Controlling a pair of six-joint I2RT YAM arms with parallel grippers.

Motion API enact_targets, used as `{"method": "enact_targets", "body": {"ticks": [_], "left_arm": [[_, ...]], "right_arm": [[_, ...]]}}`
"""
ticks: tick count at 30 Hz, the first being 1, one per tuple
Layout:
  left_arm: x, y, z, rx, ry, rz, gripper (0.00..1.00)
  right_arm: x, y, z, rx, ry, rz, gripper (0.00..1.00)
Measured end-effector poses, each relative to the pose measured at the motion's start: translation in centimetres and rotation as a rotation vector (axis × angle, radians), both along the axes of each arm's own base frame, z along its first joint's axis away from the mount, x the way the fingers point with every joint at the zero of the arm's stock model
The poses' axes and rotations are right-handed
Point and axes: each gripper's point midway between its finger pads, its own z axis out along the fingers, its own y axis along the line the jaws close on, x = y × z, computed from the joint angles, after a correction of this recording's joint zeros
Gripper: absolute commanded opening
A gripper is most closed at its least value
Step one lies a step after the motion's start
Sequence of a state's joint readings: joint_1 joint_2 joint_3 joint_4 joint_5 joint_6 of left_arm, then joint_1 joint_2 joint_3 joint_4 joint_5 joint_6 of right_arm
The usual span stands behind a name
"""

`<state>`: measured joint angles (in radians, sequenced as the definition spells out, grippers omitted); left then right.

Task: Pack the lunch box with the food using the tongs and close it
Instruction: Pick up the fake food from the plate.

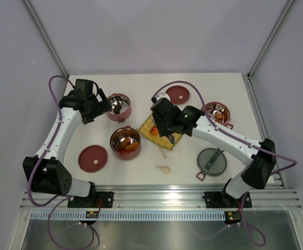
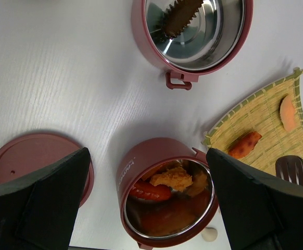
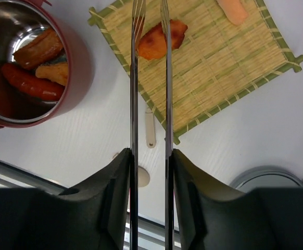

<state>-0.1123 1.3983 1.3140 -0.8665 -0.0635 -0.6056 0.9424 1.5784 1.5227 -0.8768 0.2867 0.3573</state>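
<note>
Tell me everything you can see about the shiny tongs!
The tongs are two long, thin, shiny silver arms, metal by the look, with small fork-like tines at the tips. The right gripper squeezes them between its dark fingers, leaving a narrow gap. The tips reach over the yellow woven mat at an orange-red food piece; touching it or not, I cannot tell.

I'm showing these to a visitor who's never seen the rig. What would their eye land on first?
Most likely the long silver tongs, gripped by the right end effector, their tips over an orange piece on the yellow mat at mid-table. Next, the red tier left of the mat, already holding several food pieces.
</note>
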Motion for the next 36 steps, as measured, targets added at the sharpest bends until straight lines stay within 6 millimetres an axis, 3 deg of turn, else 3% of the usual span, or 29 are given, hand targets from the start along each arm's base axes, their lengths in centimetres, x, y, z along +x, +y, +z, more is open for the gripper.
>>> {"method": "enact_targets", "body": {"ticks": [3,5,36], "left_arm": [[0.0,0.0,0.0,0.0,0.0,-0.001,0.99],[0.0,0.0,0.0,0.002,0.0,-0.002,0.99],[0.0,0.0,0.0,0.003,0.0,-0.006,0.99]], "right_arm": [[0.3,-1.0,-1.1,0.001,0.037,-0.061,0.58],[0.3,-1.2,-1.4,0.009,0.051,-0.082,0.61],[-1.2,-0.8,-3.5,0.045,0.152,-0.127,0.66]]}}
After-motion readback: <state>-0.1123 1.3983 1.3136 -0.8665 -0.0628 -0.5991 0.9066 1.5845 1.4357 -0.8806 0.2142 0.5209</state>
